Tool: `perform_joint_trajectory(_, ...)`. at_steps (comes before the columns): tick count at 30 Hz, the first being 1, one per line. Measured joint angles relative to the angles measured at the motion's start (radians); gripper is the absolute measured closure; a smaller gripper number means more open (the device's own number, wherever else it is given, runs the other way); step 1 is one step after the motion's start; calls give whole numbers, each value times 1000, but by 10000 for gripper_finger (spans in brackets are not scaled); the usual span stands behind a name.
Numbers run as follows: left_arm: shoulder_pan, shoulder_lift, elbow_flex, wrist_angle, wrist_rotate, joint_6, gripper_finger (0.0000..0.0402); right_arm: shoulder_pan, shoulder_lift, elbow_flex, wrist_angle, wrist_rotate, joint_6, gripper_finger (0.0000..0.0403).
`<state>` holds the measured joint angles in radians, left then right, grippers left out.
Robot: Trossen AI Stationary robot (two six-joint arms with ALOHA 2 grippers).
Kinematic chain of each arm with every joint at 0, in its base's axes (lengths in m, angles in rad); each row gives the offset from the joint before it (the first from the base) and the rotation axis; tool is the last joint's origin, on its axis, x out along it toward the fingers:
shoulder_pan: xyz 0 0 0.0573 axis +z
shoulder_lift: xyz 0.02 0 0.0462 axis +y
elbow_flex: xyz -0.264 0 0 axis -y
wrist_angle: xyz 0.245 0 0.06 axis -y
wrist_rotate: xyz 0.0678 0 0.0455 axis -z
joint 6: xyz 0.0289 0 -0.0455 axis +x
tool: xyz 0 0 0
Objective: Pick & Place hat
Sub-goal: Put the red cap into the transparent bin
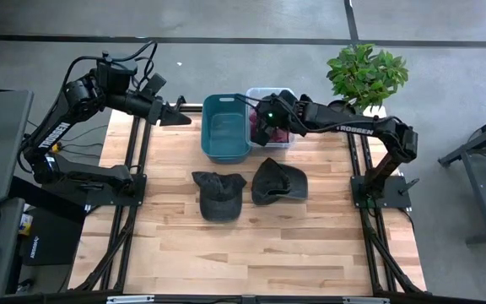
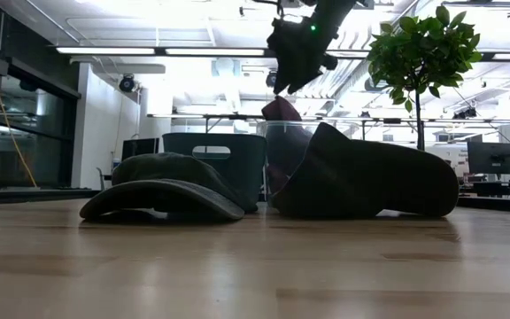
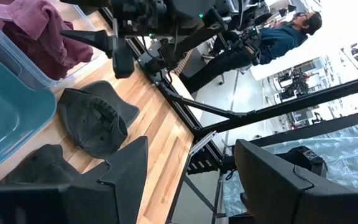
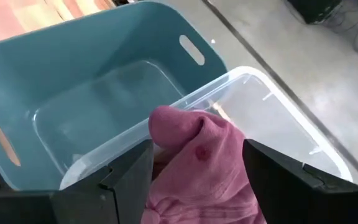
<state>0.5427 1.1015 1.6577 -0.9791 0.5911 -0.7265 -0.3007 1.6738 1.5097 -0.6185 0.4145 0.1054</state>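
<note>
Maroon cloth hat (image 4: 197, 165) lying in the clear plastic bin (image 4: 278, 118) below the open right tool.
It is best kept low and centred between the walls (the teal plastic tub (image 1: 224, 127) stands just beside) before release; two dark caps (image 1: 218, 194) lie on the wooden tabletop (image 1: 251, 245), and the left tool (image 1: 175, 116) waits open at the far edge.
</note>
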Motion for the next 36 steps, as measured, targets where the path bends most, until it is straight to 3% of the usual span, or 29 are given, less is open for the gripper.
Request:
perform_joint_trajectory(14,0,0,0,-20,0,0,176,-36,63,0,3,-66,25,176)
perform_joint_trajectory(21,0,0,0,-20,0,0,176,-36,61,0,7,-56,28,245)
perform_joint_trajectory(31,0,0,0,-20,0,-3,176,-36,60,0,10,-50,27,391)
perform_joint_trajectory(36,0,0,0,-20,0,-3,177,-36,60,0,14,-34,49,396)
